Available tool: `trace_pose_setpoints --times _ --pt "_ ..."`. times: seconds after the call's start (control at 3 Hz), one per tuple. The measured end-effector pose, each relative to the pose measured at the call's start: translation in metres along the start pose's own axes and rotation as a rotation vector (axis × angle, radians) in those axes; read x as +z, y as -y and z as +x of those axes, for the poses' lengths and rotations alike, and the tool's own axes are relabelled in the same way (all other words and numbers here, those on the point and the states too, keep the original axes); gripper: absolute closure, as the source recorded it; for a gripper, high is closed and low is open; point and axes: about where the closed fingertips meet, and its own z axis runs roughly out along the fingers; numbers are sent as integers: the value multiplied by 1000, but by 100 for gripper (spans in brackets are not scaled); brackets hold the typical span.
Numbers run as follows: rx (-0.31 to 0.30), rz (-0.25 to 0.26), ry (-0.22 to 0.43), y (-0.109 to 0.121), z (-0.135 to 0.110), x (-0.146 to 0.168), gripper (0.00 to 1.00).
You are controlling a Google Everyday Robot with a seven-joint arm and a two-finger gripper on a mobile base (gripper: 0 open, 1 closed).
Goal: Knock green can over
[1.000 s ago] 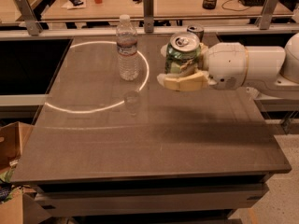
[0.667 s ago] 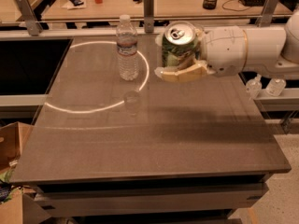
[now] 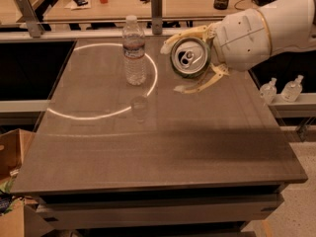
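Observation:
The green can (image 3: 190, 58) is between the two pale fingers of my gripper (image 3: 173, 67), over the back right part of the dark table (image 3: 163, 152). The can is tipped on its side, so its silver pull-tab top faces the camera, and it looks lifted off the tabletop. One finger (image 3: 185, 34) curves over the can and the other (image 3: 200, 84) runs under it. The white wrist and arm (image 3: 261, 28) reach in from the right. The can's green side is mostly hidden behind its top and the fingers.
A clear water bottle (image 3: 134, 51) stands upright left of the can, on a white ring of light (image 3: 98, 113). Two small bottles (image 3: 281, 89) sit on a ledge to the right. A cardboard box (image 3: 15, 149) is at the lower left. A cluttered desk (image 3: 128, 4) lies behind.
The can was upright between the fingers; it is now tipped over with its top towards the camera. The gripper has turned and risen a little with the can.

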Motion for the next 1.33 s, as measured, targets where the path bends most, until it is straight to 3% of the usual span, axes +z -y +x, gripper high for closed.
trace_pose_setpoints --times 0.33,0.67,1.0,1.33 --pt "-109 -116 -84 -18 1 0 100" --pt "-180 -299 -161 -47 6 3 100" --pt "-238 -449 -238 -71 15 4 100" --pt "-286 -536 -318 -86 24 4 100"
